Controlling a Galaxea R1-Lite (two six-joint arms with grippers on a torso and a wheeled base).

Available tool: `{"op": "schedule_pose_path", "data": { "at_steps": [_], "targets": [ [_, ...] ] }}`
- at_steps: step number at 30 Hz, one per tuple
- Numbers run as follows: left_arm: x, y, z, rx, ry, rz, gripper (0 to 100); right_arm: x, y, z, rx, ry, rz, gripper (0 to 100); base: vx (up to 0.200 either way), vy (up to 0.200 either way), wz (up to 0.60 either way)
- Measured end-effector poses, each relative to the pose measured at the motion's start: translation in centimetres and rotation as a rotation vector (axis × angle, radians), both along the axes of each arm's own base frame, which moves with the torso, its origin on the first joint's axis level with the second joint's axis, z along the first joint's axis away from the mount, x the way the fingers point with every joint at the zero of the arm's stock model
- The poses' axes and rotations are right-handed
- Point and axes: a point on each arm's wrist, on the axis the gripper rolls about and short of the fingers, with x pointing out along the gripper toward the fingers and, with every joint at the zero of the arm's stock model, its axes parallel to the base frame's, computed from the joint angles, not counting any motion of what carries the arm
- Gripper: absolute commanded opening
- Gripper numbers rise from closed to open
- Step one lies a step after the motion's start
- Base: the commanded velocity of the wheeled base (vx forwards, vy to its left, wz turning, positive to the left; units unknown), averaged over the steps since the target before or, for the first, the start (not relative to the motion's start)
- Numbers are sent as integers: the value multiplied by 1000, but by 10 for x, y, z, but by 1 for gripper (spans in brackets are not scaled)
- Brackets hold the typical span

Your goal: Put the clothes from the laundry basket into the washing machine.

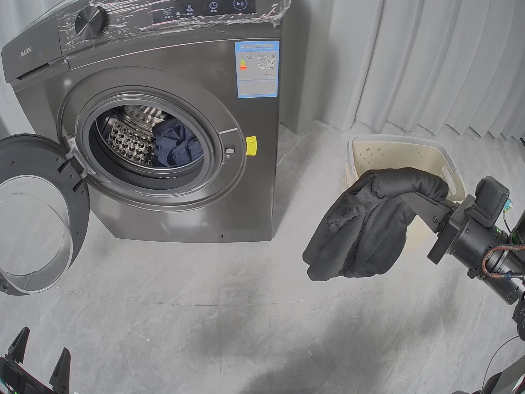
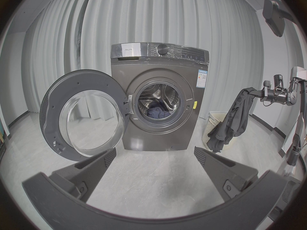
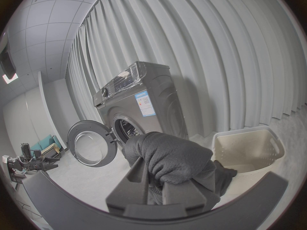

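A grey washing machine (image 1: pixel 180 138) stands with its round door (image 1: pixel 33 214) swung wide to the left. A dark blue garment (image 1: pixel 175 142) lies inside the drum. My right gripper (image 1: pixel 424 201) is shut on a black garment (image 1: pixel 366 225), which hangs in the air beside the cream laundry basket (image 1: pixel 404 154), to the right of the machine. In the right wrist view the black garment (image 3: pixel 172 158) bulges over the fingers (image 3: pixel 134 184), with the basket (image 3: pixel 249 147) behind it. My left gripper (image 1: pixel 38 357) stands open low at the near left, facing the washing machine (image 2: pixel 160 96).
Pale curtains (image 1: pixel 426 50) hang behind the machine and basket. Grey tiled floor (image 1: pixel 219 313) lies open between me and the machine. The open door (image 2: pixel 83 115) juts out over the floor on the left side.
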Motion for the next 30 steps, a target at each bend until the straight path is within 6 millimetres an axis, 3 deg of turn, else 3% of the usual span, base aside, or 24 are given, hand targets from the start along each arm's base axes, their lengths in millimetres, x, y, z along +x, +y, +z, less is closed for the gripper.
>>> {"op": "schedule_pose_path", "data": {
  "at_steps": [13,19,25,30],
  "targets": [
    [0,0,0,-1,0,0,100,1,0,0,0,1,-2,0,0,200,0],
    [0,0,0,2,0,1,100,1,0,-1,-2,5,-1,0,0,0,0],
    [0,0,0,3,0,0,100,1,0,-1,-2,4,-2,0,-200,0,0],
    [0,0,0,3,0,0,100,1,0,-1,-3,5,-2,0,0,0,0]
  ]
}}
